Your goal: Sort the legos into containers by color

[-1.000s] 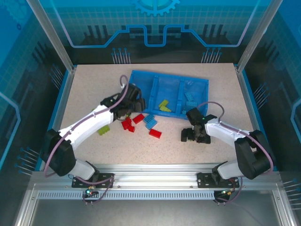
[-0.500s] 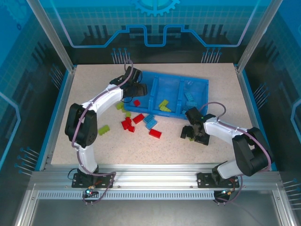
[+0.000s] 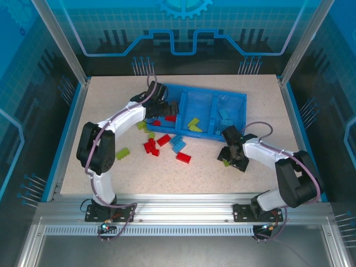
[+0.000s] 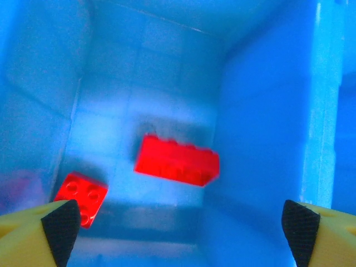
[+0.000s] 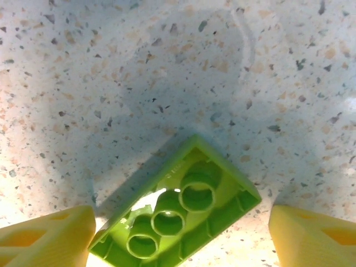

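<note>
Red bricks (image 4: 176, 161) in tray (image 4: 267, 111) compartment, upturned yellow-green brick (image 5: 178, 214) between right gripper (image 5: 181, 233) fingers (image 5: 44, 236)

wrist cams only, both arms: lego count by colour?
Red: 2, the long red plastic brick and the square red plastic brick, both in a blue tray compartment.
Yellow-green: 1, the yellow-green plastic brick, underside up on the speckled table.
Total: 3

Here we are, looking into a robot lab cell. Aluminium posts (image 3: 61, 41) and blue see-through panels (image 3: 183, 33) fence a speckled tabletop (image 3: 167, 178), with a metal rail (image 3: 178, 214) up front.
</note>
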Controlling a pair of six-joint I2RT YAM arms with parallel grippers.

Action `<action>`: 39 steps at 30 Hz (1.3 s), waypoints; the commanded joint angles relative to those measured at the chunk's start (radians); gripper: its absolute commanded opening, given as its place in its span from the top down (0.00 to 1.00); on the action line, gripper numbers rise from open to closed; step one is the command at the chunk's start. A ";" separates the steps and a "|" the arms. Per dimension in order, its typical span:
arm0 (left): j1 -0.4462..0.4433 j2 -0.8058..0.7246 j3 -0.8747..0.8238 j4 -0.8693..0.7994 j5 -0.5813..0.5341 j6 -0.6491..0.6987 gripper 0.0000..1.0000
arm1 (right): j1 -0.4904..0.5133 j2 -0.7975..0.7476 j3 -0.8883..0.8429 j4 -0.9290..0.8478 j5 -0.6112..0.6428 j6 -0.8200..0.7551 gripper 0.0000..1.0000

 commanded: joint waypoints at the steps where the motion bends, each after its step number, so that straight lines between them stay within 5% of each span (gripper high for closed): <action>1: -0.003 -0.101 -0.050 0.024 0.013 -0.019 0.01 | -0.016 0.019 0.010 -0.017 0.021 0.008 0.24; 14: -0.005 -0.331 -0.230 0.028 -0.054 -0.006 0.01 | 0.004 0.004 0.029 -0.041 0.051 -0.032 0.68; 21: 0.007 -0.410 -0.326 0.015 -0.095 -0.008 0.01 | 0.106 -0.063 0.130 -0.148 0.143 -0.074 0.73; 30: 0.015 -0.461 -0.456 -0.031 -0.131 -0.011 0.01 | 0.221 -0.096 0.355 -0.123 0.057 -0.238 0.73; 39: -0.008 -0.522 -0.580 -0.026 -0.085 -0.077 0.01 | 0.134 0.183 0.695 -0.119 -0.088 -0.350 0.71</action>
